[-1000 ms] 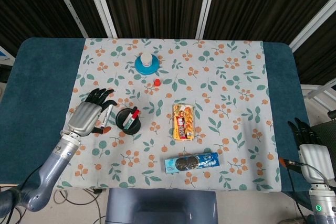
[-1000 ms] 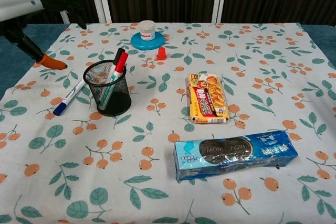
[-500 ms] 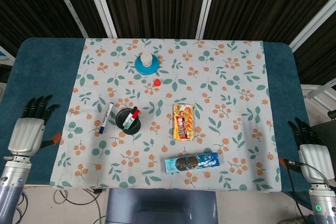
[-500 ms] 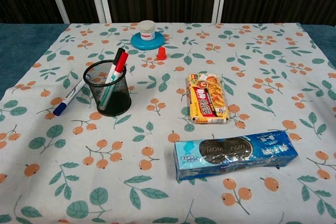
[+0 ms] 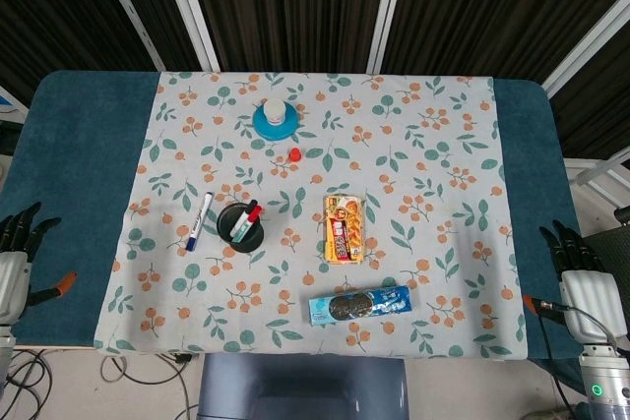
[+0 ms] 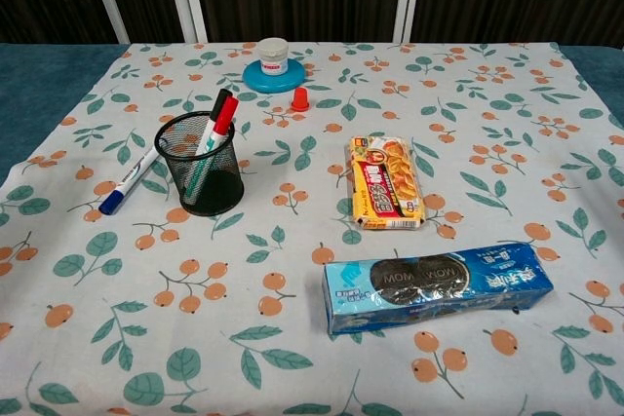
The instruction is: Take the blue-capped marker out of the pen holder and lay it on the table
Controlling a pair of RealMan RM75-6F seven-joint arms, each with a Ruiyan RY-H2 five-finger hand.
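Note:
The blue-capped marker [image 5: 199, 220] [image 6: 129, 181] lies flat on the flowered cloth, just left of the black mesh pen holder [image 5: 240, 227] [image 6: 202, 167]. A red-capped and a black-capped marker still stand in the holder. My left hand [image 5: 14, 261] is at the far left edge of the head view, off the cloth, fingers spread and empty. At the lower right my right hand [image 5: 583, 280] rests beside the table, fingers apart, holding nothing. Neither hand shows in the chest view.
A yellow snack pack [image 5: 344, 227] [image 6: 386, 181] lies right of the holder. A blue cookie pack [image 5: 359, 305] [image 6: 436, 285] lies nearer the front. A white jar on a blue lid [image 5: 277, 117] [image 6: 274, 63] and a small red cap [image 5: 293, 154] [image 6: 300, 98] sit at the back.
My left hand has moved away from the blue-capped marker by the holder and drawn back left, off the cloth to the table's edge. The right hand has stayed still.

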